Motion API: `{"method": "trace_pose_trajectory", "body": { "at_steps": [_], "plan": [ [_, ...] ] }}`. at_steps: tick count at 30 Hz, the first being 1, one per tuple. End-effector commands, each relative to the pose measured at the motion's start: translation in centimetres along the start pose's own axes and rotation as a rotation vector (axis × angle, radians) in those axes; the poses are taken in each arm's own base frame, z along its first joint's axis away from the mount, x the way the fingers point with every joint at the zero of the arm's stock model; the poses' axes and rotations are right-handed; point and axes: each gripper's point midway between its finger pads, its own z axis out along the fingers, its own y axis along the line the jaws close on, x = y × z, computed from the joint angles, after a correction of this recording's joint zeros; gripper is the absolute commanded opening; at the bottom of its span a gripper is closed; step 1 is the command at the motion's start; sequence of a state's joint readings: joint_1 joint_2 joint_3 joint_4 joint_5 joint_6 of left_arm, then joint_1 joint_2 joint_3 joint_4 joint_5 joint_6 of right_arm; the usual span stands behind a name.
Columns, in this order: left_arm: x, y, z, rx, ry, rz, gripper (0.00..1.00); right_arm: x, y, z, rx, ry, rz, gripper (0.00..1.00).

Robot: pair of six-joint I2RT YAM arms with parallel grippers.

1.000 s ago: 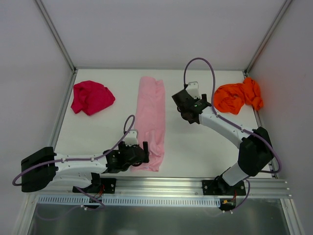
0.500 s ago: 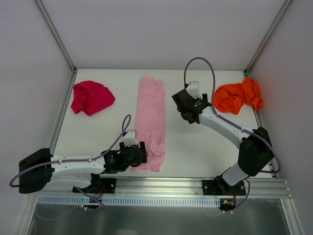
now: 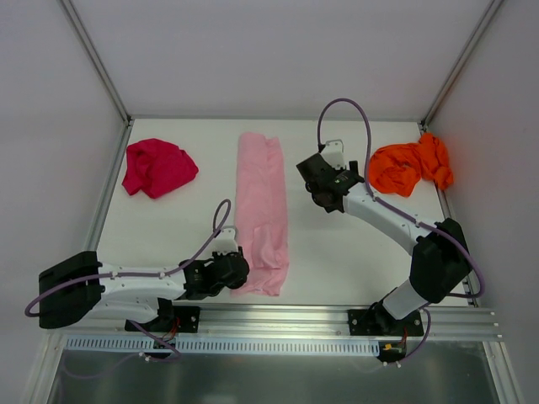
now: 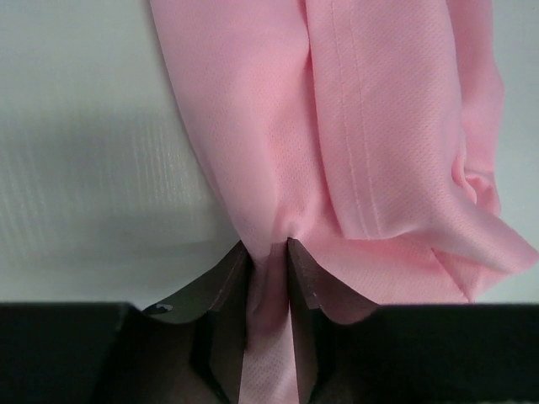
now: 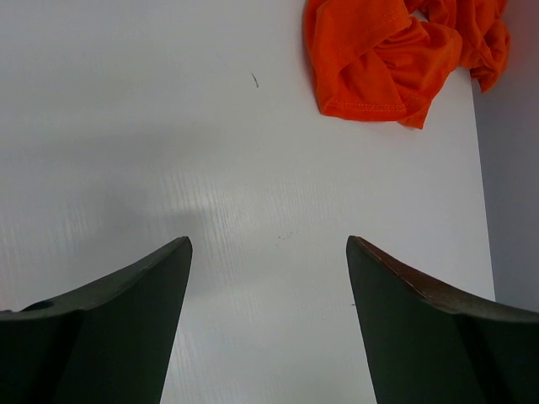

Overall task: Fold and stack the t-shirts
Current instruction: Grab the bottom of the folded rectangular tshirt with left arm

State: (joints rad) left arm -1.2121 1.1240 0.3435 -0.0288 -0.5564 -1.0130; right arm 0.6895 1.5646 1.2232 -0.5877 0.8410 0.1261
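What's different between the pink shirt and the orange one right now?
The pink t-shirt lies folded into a long narrow strip mid-table; the orange t-shirt sits crumpled in a heap at the far right corner. The left gripper pinches the pink t-shirt's near end; no gripper touches the orange t-shirt. Both are soft cloth resting on the white table.

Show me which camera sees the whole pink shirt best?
The top camera: the pink t-shirt lies there whole, a long folded strip. The left wrist camera shows only its near end, pinched by the left gripper. The right wrist camera shows none of it.
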Motion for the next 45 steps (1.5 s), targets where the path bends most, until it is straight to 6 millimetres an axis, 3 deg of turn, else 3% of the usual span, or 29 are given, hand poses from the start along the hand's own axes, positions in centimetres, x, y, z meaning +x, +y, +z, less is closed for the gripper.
{"method": "trace_pose_trajectory", "body": {
  "at_steps": [1, 4, 9, 16, 23, 26, 29, 32, 36, 37, 39, 40, 41, 43, 45],
  "plan": [
    [1.0, -0.2, 0.3, 0.003, 0.032, 0.006, 0.22, -2.0, -1.3, -0.6, 0.024, -0.045, 0.049, 0.79],
    [0.6, -0.5, 0.3, 0.007, 0.017, 0.014, 0.01, -1.9, -1.2, -0.5, 0.024, -0.041, 0.046, 0.79],
    [-0.8, -2.1, 0.1, 0.094, -0.041, 0.041, 0.00, -1.4, -0.5, -0.1, 0.009, -0.028, 0.035, 0.79],
    [-4.1, -4.3, -0.7, 0.128, -0.135, 0.050, 0.00, -0.6, 0.0, 0.3, 0.001, -0.013, 0.026, 0.79],
    [-5.8, -3.3, -2.3, 0.094, -0.178, 0.013, 0.00, -0.1, 2.0, 0.6, -0.089, 0.003, 0.017, 0.77],
    [-7.8, -3.1, -3.3, 0.077, -0.243, -0.004, 0.00, 0.4, 3.2, 0.9, -0.143, 0.023, 0.017, 0.77],
    [-8.8, -2.9, -3.8, 0.052, -0.266, 0.002, 0.00, 1.1, 5.8, 0.9, -0.290, 0.040, 0.047, 0.72],
    [-8.5, -2.7, -3.7, 0.036, -0.257, 0.000, 0.00, 1.3, 8.2, 0.9, -0.425, 0.063, 0.058, 0.50],
    [-7.5, -2.6, -2.7, 0.014, -0.226, 0.005, 0.01, 2.7, 10.6, 0.7, -0.525, 0.112, 0.022, 0.48],
    [-6.9, -2.4, -2.3, 0.000, -0.211, 0.010, 0.06, 3.0, 10.8, 0.8, -0.523, 0.118, 0.006, 0.50],
    [-6.5, -2.5, -1.8, -0.016, -0.196, 0.015, 0.35, 3.2, 10.8, 0.8, -0.510, 0.117, -0.004, 0.52],
    [-5.8, -2.0, -1.2, -0.047, -0.177, 0.028, 0.52, 3.1, 10.6, 0.7, -0.511, 0.114, -0.004, 0.54],
    [-5.7, -2.0, -0.9, -0.060, -0.174, 0.031, 0.82, 3.2, 10.5, 0.6, -0.508, 0.116, -0.011, 0.58],
    [-4.8, -1.1, -0.3, -0.123, -0.149, 0.041, 0.99, 2.8, 10.2, 0.2, -0.510, 0.098, -0.009, 0.61],
    [-4.4, -0.6, 0.2, -0.170, -0.143, 0.035, 0.99, 2.8, 10.1, 0.0, -0.510, 0.095, -0.008, 0.62]
  ]
}}
